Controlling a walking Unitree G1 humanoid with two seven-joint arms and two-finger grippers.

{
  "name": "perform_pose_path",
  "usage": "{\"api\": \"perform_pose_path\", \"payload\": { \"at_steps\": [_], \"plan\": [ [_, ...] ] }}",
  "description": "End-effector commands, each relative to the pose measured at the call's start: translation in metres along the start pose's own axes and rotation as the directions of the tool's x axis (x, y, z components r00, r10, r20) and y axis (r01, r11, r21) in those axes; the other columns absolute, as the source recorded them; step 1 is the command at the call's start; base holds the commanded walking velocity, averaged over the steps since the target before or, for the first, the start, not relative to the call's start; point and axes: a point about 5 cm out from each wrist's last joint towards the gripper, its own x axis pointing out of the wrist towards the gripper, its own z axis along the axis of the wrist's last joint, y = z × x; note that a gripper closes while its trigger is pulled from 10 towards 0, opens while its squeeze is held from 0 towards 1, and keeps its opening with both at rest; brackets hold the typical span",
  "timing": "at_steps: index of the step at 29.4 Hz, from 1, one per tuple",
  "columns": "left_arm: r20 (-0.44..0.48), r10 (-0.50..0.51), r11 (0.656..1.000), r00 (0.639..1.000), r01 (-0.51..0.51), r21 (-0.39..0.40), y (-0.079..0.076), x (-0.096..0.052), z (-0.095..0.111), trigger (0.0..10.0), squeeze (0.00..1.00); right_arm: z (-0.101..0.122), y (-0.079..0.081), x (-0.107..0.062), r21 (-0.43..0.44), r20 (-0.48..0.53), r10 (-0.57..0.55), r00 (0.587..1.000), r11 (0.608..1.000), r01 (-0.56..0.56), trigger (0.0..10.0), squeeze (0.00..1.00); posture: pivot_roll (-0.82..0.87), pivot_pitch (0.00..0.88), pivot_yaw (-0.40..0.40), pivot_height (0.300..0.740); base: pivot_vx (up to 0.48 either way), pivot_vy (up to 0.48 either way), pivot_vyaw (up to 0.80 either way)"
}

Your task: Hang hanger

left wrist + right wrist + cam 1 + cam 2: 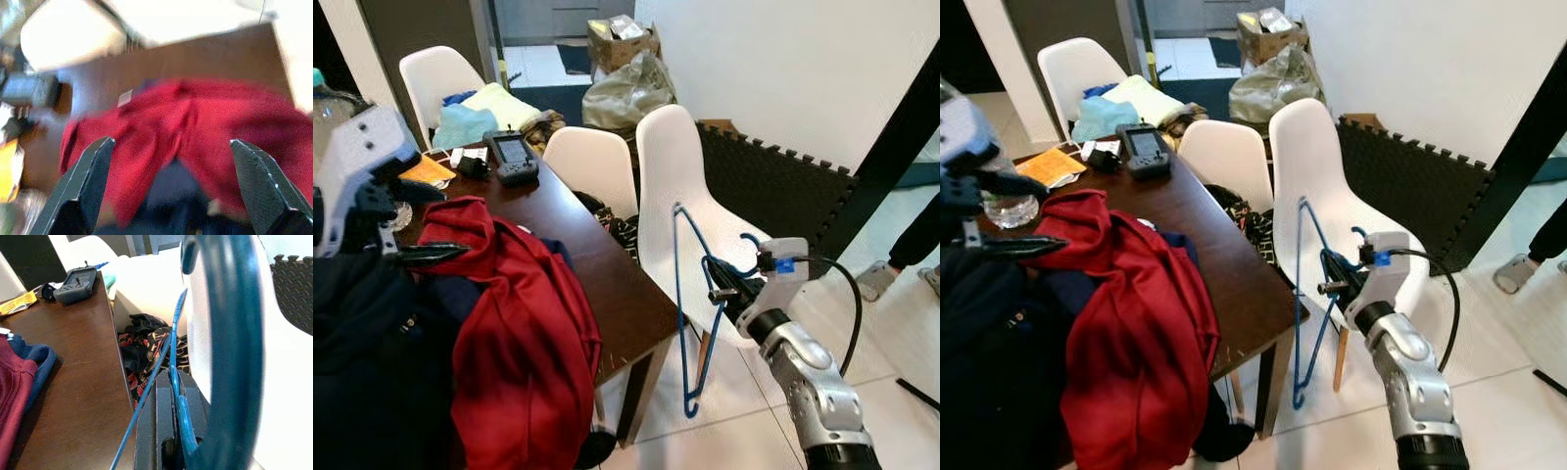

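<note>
The right gripper [722,290] was closed on the blue hanger [691,294], holding it near the neck, just under the hook. The hanger hung down in the air, beside the edge of the brown table [607,284] and in front of the nearest white chair [680,186]. Its long bottom corner pointed to the floor, and its hook [230,333] curved up close to the wrist camera. I could not tell if the wire touched the chair back or only passed before it.

The left gripper [171,191] was spread wide and held nothing. It hovered above the red jacket [519,323], which lay in a heap on the table over some dark blue clothes [372,372].

In my judgement the step in hand was carrying: the hanger was already picked up but not yet hung on anything. No rail or hook for it could be seen. The next move probably called for finding such a place, then turning the wrist so that the open side of the hook faced it, and letting go only after the hook sat over it.
</note>
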Motion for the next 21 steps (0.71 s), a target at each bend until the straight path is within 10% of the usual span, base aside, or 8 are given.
{"api": "perform_pose_path", "payload": {
  "at_steps": [1, 2, 6, 9, 10, 14, 21],
  "plan": [
    [-0.105, 0.02, 1.0, 0.994, -0.02, -0.001, 0.003, -0.005, -0.012, 10.0, 1.0, 0.0, 0.0, 0.002, 0.014, 0.006, 0.006, 1.0, 1.0, -0.006, 10.0, 0.0, 0.12, 0.069, -0.033, 0.74, 0.0, 0.0, 0.0],
    [-0.117, 0.038, 0.999, 0.992, -0.039, -0.004, 0.005, -0.008, -0.015, 10.0, 1.0, 0.0, 0.0, 0.002, 0.015, 0.007, 0.006, 1.0, 1.0, -0.006, 10.0, 0.0, 0.12, 0.068, -0.033, 0.74, 0.0, 0.0, 0.0],
    [0.346, 0.081, 0.997, 0.935, -0.07, -0.044, 0.012, -0.013, 0.033, 10.0, 1.0, 0.002, -0.002, 0.003, 0.038, 0.021, 0.008, 1.0, 0.999, -0.008, 10.0, 0.0, 0.13, 0.068, -0.035, 0.74, 0.0, 0.0, 0.0],
    [0.397, 0.089, 0.996, 0.913, -0.073, -0.056, 0.013, -0.013, 0.038, 10.0, 1.0, 0.003, -0.002, 0.004, 0.042, 0.024, 0.009, 1.0, 0.999, -0.01, 10.0, 0.0, 0.13, 0.068, -0.035, 0.74, 0.0, 0.0, 0.0],
    [0.455, 0.141, 0.989, 0.879, -0.102, -0.109, 0.015, -0.008, 0.042, 10.0, 0.0, 0.004, -0.001, 0.004, 0.041, 0.029, 0.015, 0.999, 0.999, -0.016, 10.0, 0.0, 0.13, 0.065, -0.028, 0.74, 0.0, 0.0, 0.0],
    [0.489, 0.37, 0.911, 0.79, -0.205, -0.358, 0.017, 0.029, 0.036, 10.0, 0.0, 0.011, 0.0, 0.006, 0.037, 0.064, 0.028, 0.998, 0.999, -0.03, 10.0, 0.0, 0.14, 0.064, -0.031, 0.74, 0.0, 0.0, 0.47],
    [0.449, 0.497, 0.819, 0.743, -0.231, -0.525, -0.006, 0.07, 0.034, 10.0, 0.0, 0.015, 0.001, 0.006, 0.027, 0.078, 0.05, 0.996, 0.998, -0.052, 10.0, 0.0, 0.14, 0.065, -0.038, 0.74, 0.0, 0.0, 0.8]
  ]
}}
